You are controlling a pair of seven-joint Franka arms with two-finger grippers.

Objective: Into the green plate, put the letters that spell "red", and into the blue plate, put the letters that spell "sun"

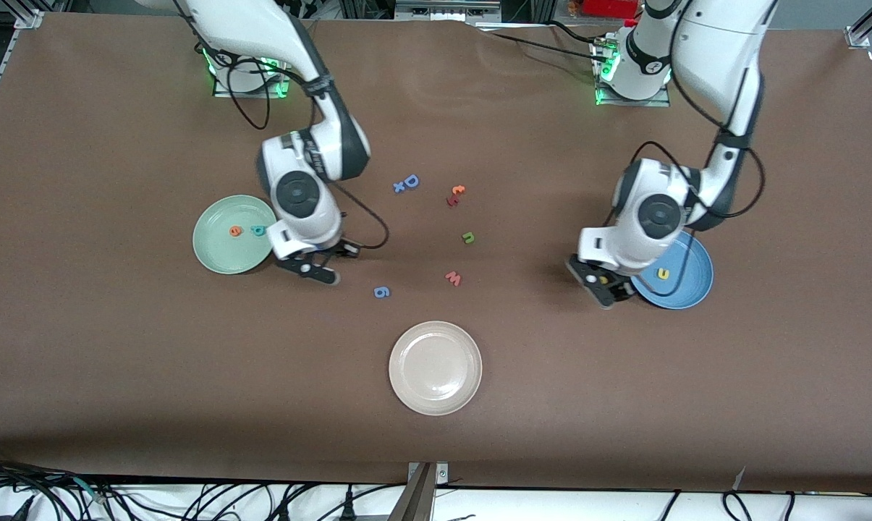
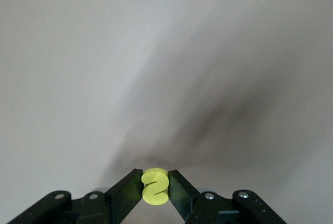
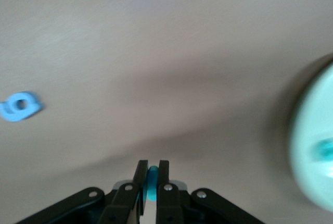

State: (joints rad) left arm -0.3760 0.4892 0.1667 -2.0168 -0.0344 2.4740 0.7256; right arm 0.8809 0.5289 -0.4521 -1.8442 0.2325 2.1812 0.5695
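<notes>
My left gripper [image 1: 608, 295] [image 2: 155, 182] is shut on a yellow "s" [image 2: 155, 186], low over the table beside the blue plate [image 1: 689, 289]. A yellow "u" [image 1: 663, 273] lies in that plate. My right gripper [image 1: 326, 274] [image 3: 152, 174] is shut on a teal letter [image 3: 152, 182] seen edge-on, its shape unreadable, over the table next to the green plate [image 1: 222, 253] [image 3: 307, 146]. An orange "e" [image 1: 235, 231] and a teal "d" [image 1: 257, 230] lie in the green plate. A green "n" [image 1: 468, 236] lies mid-table.
A beige-white plate [image 1: 436, 394] sits nearest the front camera. Loose on the table between the arms are a blue "D" [image 1: 407, 183], small red and orange letters [image 1: 455, 195], a salmon "w" [image 1: 454, 278] and a blue "6" [image 1: 381, 291] [image 3: 20, 106].
</notes>
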